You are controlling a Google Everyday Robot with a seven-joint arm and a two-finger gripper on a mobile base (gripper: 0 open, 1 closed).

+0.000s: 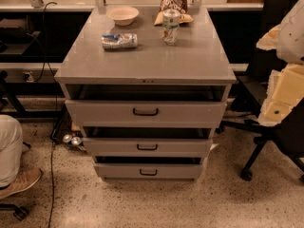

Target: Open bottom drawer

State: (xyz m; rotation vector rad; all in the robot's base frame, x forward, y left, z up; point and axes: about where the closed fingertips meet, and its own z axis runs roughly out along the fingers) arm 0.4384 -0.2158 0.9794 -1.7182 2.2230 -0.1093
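**Bottom drawer approach: gripper well apart from the handle**

Nearest, at right edge: gripper (280,99), raised well clear of cabinet; open. Lowest on cabinet front, just above floor: bottom drawer (175,171), loop handle (148,172) at centre. Directly above: look-alike middle drawer (180,147); likely fault, hooking the wrong handle owing to close spacing. Farther back on top: upright bottle (171,26); possible toppling under a jerky pull.

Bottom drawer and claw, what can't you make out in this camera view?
Bottom drawer interior: camera view, hidden by the middle drawer above.
Claw, at the right edge beside the cabinet: camera view, cut off by the frame.
Can label on the cabinet top: camera view, too small to read.
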